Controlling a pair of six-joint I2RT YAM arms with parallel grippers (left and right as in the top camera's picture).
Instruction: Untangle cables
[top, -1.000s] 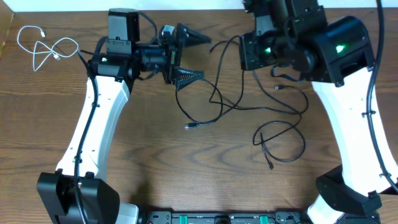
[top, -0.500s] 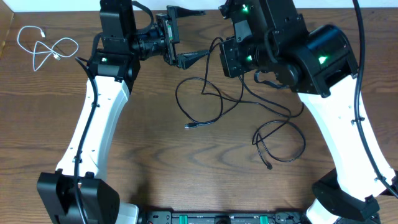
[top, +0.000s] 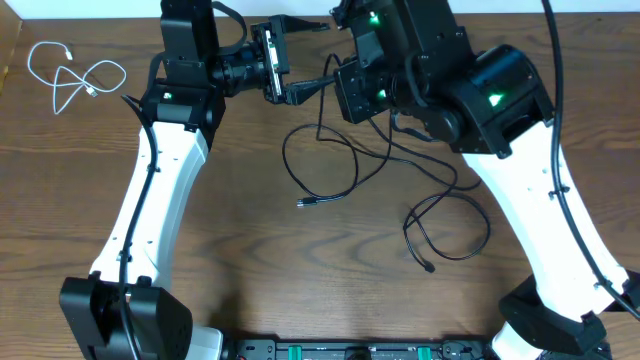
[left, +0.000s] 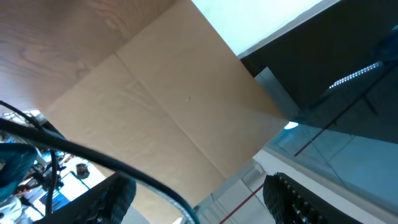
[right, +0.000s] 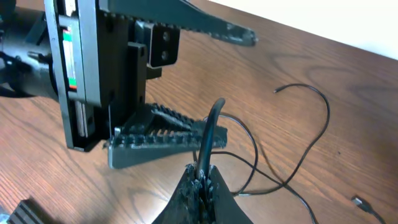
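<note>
Two black cables lie tangled on the wooden table, one looping at the middle (top: 345, 160) and one at the right (top: 455, 225). A white cable (top: 70, 75) lies coiled at the far left, apart from them. My right gripper (right: 204, 169) is shut on a black cable (right: 211, 127) and holds it raised by my left gripper's lower finger. In the overhead view its fingers are hidden under its wrist (top: 365, 85). My left gripper (top: 328, 53) is open, also seen in the right wrist view (right: 236, 84). In the left wrist view a black cable (left: 155, 183) crosses between its spread fingers (left: 199, 202).
The table's back edge and a pale wall run just behind both grippers. A black plug end (top: 303, 203) lies mid-table and another (top: 430, 267) lies lower right. The left wrist view points sideways at brown board (left: 161, 99).
My right arm has moved left toward the left gripper, dragging part of a black cable left with it. My left gripper swung toward the back edge a second ago and has stayed there since.
</note>
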